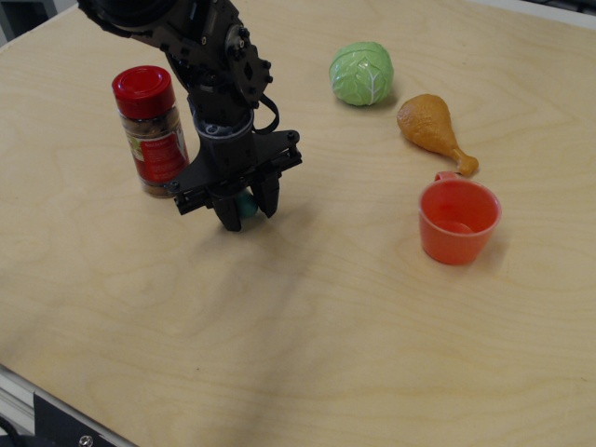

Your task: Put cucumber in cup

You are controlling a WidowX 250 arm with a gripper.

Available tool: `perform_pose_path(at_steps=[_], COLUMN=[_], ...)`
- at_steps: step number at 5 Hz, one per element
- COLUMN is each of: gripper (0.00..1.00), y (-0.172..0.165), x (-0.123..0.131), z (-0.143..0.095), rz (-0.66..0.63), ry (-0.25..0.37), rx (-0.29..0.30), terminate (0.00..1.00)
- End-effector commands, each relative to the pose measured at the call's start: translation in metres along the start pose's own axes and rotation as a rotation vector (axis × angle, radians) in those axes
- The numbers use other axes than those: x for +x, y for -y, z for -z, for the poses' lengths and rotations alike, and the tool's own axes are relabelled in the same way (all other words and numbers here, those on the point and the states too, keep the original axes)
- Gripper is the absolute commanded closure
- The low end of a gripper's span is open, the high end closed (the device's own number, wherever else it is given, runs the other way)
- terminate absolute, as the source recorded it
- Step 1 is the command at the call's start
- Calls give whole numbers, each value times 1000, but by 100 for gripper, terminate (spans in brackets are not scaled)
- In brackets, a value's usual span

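Note:
The dark teal cucumber (247, 206) lies on the wooden table, left of centre. It is mostly hidden by my black gripper (247, 209), and only a small teal patch shows between the fingers. The gripper is down at table level with its fingers drawn in against the cucumber on both sides. The orange-red cup (458, 222) stands upright and open at the right, well apart from the gripper, with its tab handle at the far rim.
A red-lidded spice jar (149, 126) stands just left of the gripper, close to the arm. A light-green cabbage (361, 73) and an orange chicken drumstick (431, 128) lie behind the cup. The table's front edge (56, 410) runs along the lower left.

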State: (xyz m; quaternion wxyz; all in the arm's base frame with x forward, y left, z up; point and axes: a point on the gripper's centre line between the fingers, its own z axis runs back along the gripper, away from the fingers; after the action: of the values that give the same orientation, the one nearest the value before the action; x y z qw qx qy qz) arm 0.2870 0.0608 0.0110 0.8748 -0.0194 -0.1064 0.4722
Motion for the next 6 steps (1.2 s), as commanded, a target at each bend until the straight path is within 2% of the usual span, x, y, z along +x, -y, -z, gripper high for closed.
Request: perform_pose_path(at_steps=[1, 2, 3, 4, 5, 6], gripper=[100, 100, 100, 100, 100, 100], y=[12, 15, 28, 54, 73, 86], x=[1, -6, -17, -36, -64, -94], z=[-40, -61, -88, -101, -112, -116], rz=[132, 178, 257, 386, 501, 610], ry=[57, 38, -52, -153, -205, -228], rx=[-39, -79, -128, -185, -229, -228], terminate=[0, 0, 0, 0, 0, 0])
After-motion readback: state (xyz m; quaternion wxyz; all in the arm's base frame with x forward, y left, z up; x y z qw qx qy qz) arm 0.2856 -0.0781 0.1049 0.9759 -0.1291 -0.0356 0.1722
